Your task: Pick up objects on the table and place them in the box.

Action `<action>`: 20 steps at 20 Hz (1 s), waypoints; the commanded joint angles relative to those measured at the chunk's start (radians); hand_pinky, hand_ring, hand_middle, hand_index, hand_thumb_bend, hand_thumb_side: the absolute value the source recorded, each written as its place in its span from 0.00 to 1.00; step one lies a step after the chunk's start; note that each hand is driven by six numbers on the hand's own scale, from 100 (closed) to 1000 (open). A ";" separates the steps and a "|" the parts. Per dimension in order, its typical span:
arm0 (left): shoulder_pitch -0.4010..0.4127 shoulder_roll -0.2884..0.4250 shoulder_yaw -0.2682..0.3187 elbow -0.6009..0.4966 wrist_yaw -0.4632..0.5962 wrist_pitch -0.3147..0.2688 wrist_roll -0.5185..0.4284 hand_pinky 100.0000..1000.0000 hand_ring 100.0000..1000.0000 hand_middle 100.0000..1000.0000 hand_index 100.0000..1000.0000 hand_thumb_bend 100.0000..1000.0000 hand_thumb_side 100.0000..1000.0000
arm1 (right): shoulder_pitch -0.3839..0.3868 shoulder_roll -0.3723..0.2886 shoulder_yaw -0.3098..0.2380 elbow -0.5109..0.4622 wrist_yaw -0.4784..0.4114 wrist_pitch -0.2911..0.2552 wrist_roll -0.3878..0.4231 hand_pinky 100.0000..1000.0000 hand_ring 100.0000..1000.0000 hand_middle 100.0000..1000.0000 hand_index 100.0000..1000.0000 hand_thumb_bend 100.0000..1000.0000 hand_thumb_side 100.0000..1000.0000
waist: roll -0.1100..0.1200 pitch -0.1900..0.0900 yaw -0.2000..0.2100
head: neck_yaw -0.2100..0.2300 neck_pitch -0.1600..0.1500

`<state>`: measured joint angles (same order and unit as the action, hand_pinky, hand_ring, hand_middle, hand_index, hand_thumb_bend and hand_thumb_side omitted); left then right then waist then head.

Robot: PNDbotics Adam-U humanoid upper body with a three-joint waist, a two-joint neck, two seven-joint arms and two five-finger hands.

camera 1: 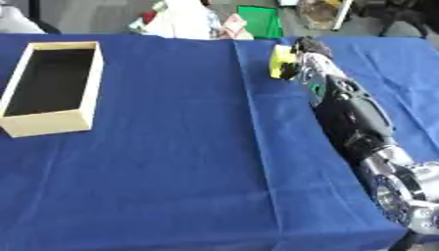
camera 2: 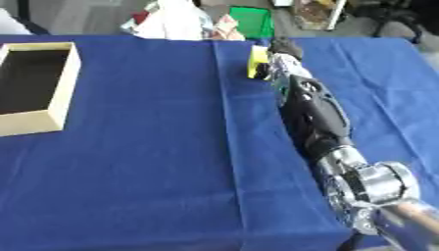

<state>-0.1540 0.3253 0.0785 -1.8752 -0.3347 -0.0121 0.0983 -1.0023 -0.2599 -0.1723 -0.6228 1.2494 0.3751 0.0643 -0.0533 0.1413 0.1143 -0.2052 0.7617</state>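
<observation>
A small yellow block [camera 1: 281, 61] stands on the blue cloth at the far middle of the table. My right arm stretches from the lower right corner up to it, and my right hand [camera 1: 310, 49] sits against the block's right side, touching it. The hold on the block is hidden from this angle. An open wooden box [camera 1: 89, 83] with a dark inside lies at the left of the table, far from the hand, with nothing showing in it. My left hand is out of sight in both views.
The blue cloth [camera 1: 188, 162] has a long fold running down its middle. Beyond the far edge stand a green board [camera 1: 259, 19] and white and coloured clutter [camera 1: 184, 19].
</observation>
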 commanded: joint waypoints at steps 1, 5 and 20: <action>-0.014 0.013 0.002 -0.019 0.000 -0.001 0.000 0.84 0.46 0.30 0.71 0.00 0.05 | -0.017 -0.030 0.000 -0.026 0.020 -0.005 -0.042 0.78 1.00 0.80 0.62 0.00 0.05 | 0.003 -0.013 0.000 | -0.004 -0.009; -0.015 0.014 0.003 -0.019 0.000 0.000 0.000 0.84 0.46 0.30 0.71 0.00 0.05 | -0.019 -0.032 0.001 -0.036 0.034 -0.016 -0.097 0.76 1.00 0.77 0.56 0.00 0.03 | 0.001 -0.014 0.000 | -0.005 -0.009; -0.016 0.015 0.002 -0.018 0.002 0.000 -0.001 0.84 0.46 0.30 0.71 0.00 0.05 | -0.071 -0.006 0.054 -0.135 0.072 -0.138 -0.151 0.76 1.00 0.75 0.49 0.02 0.00 | -0.006 -0.018 0.005 | -0.010 -0.010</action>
<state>-0.1576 0.3253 0.0785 -1.8752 -0.3347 -0.0117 0.0979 -1.0427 -0.2551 -0.1249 -0.7243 1.3108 0.2504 -0.0870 -0.0632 0.1406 0.1178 -0.2124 0.7616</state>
